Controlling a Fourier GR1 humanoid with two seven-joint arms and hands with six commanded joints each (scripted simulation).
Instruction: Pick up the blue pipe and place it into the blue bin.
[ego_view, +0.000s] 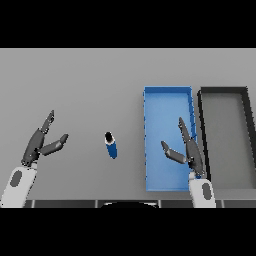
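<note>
Two hands show over the grey table (90, 80), and neither holds anything, so the task looks to be at its very first step, the reach for the blue pipe (111, 145). That pipe stands upright on the bare table, between the hands and just left of the blue bin (167, 95), apart from its wall, its dark end pointing up. The left hand (41, 141) hangs well to the pipe's left with fingers straight and thumb spread wide. The right hand (186, 148) hovers over the blue bin, fingers straight too, thumb out toward the pipe. Next, one hand must probably come over the pipe and close round its short body before carrying it right. A black bin (202, 120) stands touching or just beside the blue one, on its right.
</note>
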